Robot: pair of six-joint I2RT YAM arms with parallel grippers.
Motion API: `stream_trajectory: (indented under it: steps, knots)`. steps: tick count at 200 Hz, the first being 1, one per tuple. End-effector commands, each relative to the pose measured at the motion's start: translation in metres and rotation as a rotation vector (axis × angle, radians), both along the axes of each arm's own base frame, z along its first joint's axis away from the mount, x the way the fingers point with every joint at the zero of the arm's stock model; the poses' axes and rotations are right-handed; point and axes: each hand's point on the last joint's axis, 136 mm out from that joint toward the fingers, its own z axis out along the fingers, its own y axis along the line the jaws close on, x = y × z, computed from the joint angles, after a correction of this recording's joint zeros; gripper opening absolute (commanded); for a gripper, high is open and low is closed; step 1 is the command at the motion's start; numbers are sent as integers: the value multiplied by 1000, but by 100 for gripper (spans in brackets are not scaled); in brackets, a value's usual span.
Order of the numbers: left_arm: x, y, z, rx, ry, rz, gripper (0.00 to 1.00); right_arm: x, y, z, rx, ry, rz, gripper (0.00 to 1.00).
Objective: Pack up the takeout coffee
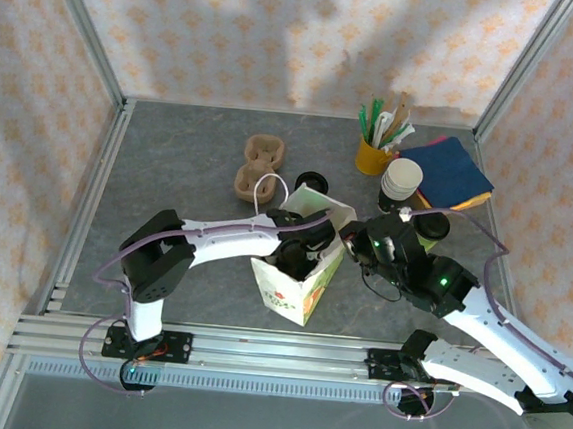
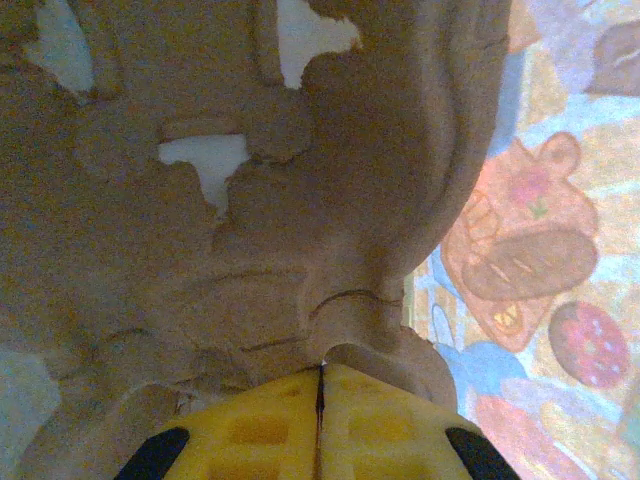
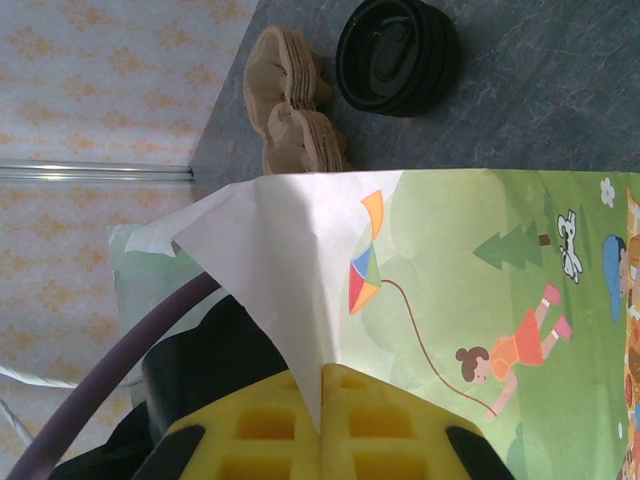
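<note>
The takeout coffee (image 1: pixel 433 226), a small cup with a black lid, stands on the table behind my right arm. A printed paper bag (image 1: pixel 305 286) stands open at the middle. My left gripper (image 1: pixel 302 248) reaches down into it. In the left wrist view the left gripper (image 2: pixel 320 385) is shut on the edge of a brown pulp cup carrier (image 2: pixel 250 220), with the bag's printed wall (image 2: pixel 540 250) beside it. My right gripper (image 1: pixel 357 236) is at the bag's right rim. In the right wrist view it (image 3: pixel 322 385) is shut on a white fold of the bag (image 3: pixel 270 260).
Behind the bag lie a stack of pulp carriers (image 1: pixel 261 165) and black lids (image 1: pixel 311 182). At the back right stand a yellow cup of sticks and straws (image 1: pixel 373 154), a stack of white cups (image 1: pixel 401 180) and folded blue cloths (image 1: pixel 454 173). Metal frame posts edge the table.
</note>
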Motion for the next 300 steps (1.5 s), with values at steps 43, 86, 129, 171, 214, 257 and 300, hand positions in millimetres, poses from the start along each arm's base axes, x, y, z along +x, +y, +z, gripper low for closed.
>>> stream_trajectory:
  steps: [43,86,129,171,214,257,300]
  knots:
    - [-7,9,-22,60,32,-14,10,6,5,64,165,-158,3,0]
    - [3,8,-4,57,-21,3,10,7,-7,49,80,-133,-36,0]
    - [18,7,39,8,-107,66,10,9,-13,19,-62,-96,-32,0]
    - [23,14,61,27,-144,90,10,9,-6,7,-117,-96,26,0]
    - [33,15,93,-14,-193,132,9,9,-11,4,-165,-93,23,0]
    - [36,9,128,-93,-224,146,15,10,-9,9,-180,-117,47,0]
    - [36,14,176,-170,-282,172,17,14,-13,16,-217,-128,28,0]
